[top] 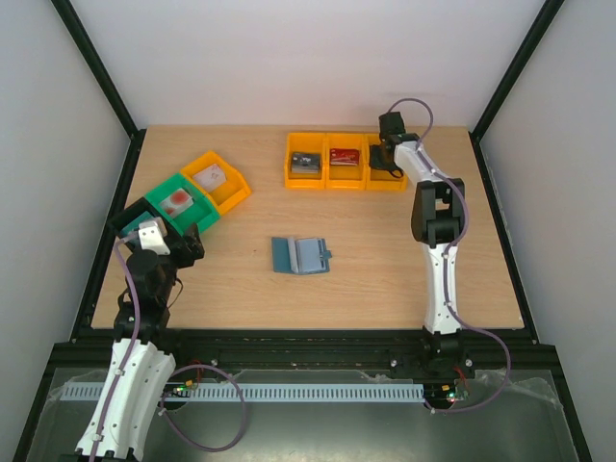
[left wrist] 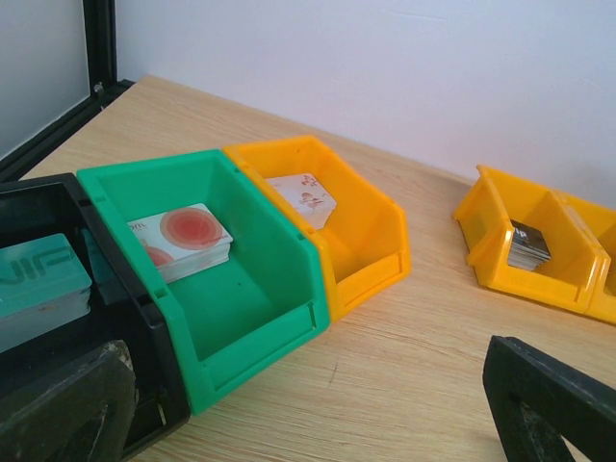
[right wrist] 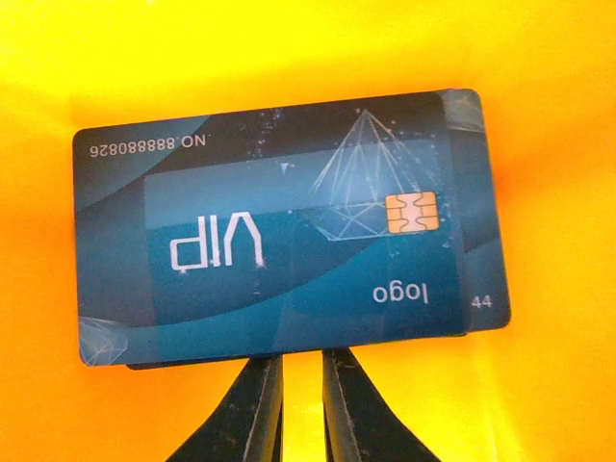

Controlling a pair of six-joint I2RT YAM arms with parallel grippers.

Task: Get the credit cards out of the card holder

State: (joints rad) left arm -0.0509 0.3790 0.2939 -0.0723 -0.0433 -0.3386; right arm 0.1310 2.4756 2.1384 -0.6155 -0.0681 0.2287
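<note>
The card holder (top: 300, 255) lies open like a book at the middle of the table, with its teal flap on the left and its paler pocketed side on the right. A blue "VIP" credit card (right wrist: 279, 231) lies flat on a darker card inside the far right orange bin (top: 387, 176). My right gripper (right wrist: 301, 358) hangs over that bin (right wrist: 539, 404), its fingers a narrow gap apart at the card's near edge and holding nothing. My left gripper (left wrist: 308, 423) is wide open and empty near the black bin (top: 135, 221).
On the left, a black bin (left wrist: 144, 366) holds a teal card (left wrist: 38, 284), a green bin (left wrist: 260, 289) holds a white card with red circles (left wrist: 183, 236), and an orange bin (left wrist: 371, 250) holds a white card (left wrist: 303, 197). The back orange bins hold a grey card (top: 306, 162) and a red card (top: 345, 156).
</note>
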